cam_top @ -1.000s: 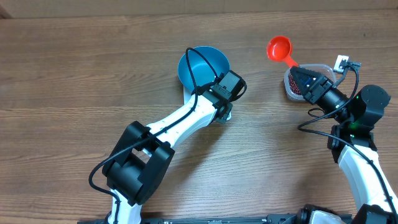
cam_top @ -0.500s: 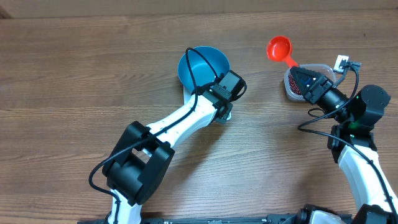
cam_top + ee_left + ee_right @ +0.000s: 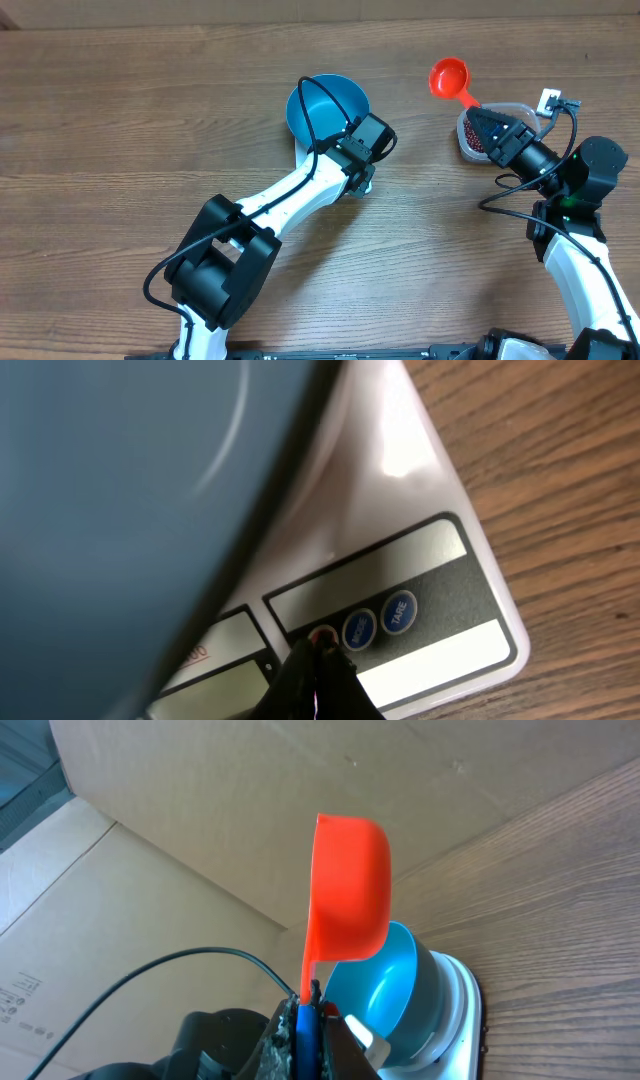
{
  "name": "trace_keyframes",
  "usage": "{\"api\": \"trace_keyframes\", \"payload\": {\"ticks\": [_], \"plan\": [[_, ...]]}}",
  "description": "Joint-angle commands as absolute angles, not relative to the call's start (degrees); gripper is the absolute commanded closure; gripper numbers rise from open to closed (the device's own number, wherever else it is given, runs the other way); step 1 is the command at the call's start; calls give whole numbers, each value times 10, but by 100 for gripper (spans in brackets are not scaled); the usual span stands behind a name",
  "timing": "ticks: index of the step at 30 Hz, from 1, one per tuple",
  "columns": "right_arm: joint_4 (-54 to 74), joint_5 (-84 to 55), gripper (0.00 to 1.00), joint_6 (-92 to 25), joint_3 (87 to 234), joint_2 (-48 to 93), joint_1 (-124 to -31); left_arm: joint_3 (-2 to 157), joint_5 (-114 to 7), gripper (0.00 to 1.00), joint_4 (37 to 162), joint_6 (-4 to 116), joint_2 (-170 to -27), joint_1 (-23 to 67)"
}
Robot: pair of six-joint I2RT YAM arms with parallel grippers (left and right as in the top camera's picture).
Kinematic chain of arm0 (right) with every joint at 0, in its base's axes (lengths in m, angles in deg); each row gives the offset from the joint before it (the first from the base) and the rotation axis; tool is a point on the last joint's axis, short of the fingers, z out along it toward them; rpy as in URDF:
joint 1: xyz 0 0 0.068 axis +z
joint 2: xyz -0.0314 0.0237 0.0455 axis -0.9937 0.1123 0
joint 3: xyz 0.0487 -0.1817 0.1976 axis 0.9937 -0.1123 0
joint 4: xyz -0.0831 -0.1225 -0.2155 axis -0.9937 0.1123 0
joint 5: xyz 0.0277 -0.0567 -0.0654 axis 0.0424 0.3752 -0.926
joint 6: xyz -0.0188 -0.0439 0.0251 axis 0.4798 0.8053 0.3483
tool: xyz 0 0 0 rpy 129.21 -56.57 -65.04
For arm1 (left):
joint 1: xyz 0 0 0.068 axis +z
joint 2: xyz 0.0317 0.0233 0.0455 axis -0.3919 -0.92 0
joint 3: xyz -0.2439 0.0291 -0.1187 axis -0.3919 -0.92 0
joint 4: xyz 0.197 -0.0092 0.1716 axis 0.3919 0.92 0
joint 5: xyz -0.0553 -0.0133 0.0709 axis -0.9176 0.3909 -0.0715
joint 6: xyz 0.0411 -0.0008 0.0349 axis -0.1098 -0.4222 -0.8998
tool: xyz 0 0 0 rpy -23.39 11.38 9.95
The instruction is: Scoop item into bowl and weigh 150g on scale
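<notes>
The blue bowl sits on the white scale, whose display and buttons face my left arm. My left gripper is shut, and its tips touch the red-ringed button beside two blue ones. In the overhead view that gripper hangs over the scale's panel and hides it. My right gripper is shut on the handle of an orange-red scoop, held up off the table. The scoop's cup shows no beans. The beans lie in a clear tub under my right gripper.
The small white thing by the tub at the right is my right arm's wrist camera. A cardboard wall stands along the far side of the wooden table. The left arm's black cable arches over the bowl.
</notes>
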State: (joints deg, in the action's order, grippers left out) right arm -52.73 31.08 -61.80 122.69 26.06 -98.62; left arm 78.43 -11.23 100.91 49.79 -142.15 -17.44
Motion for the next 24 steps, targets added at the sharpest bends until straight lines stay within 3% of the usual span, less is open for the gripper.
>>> {"api": "trace_keyframes", "payload": {"ticks": [1,24], "plan": [[-528,312,96,-613,1237,256,-991,768,-117,96,1002,496,-1436,-174],[-526,312,96,-613,1237,256,-991,751,-114,96,966,496,-1436,-167]]}}
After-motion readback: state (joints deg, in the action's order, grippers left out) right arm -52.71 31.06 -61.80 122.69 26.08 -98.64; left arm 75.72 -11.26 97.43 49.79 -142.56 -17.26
